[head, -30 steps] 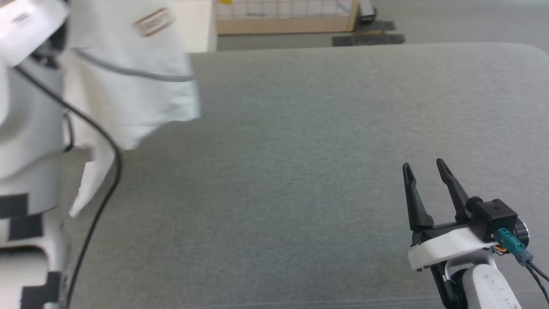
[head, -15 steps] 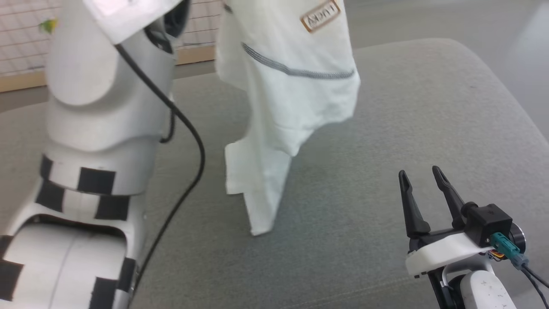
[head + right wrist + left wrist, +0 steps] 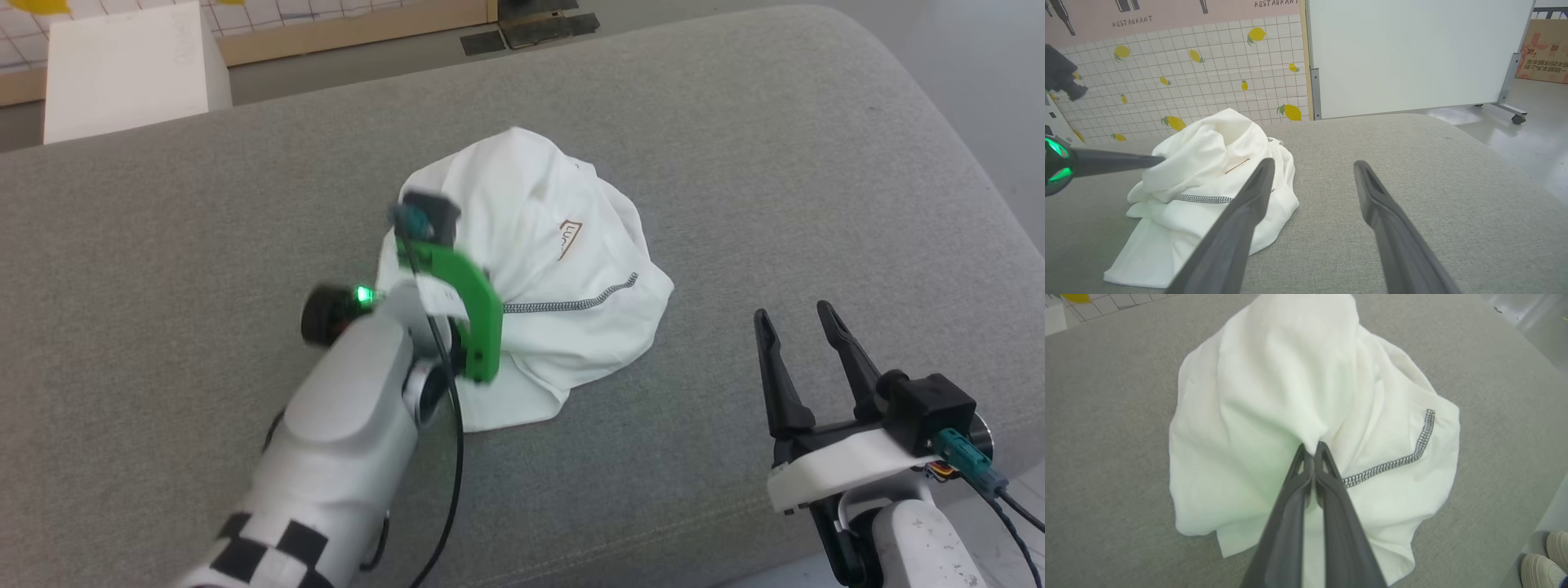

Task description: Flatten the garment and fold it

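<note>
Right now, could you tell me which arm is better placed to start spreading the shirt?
Right: the right pincer stands open beside the garment; the left pincer is shut on it.

The white shirt point(image 3: 588, 343) lies in a crumpled heap near the middle of the grey tabletop point(image 3: 775, 163), one fold drawn up into a peak. Its zigzag stitching point(image 3: 571, 305) and tan label point(image 3: 569, 239) face up.

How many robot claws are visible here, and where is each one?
2. The left claw is shut on the garment, pinching a raised fold near its middle. The right claw is open over the grey cushion, right of the garment.
</note>
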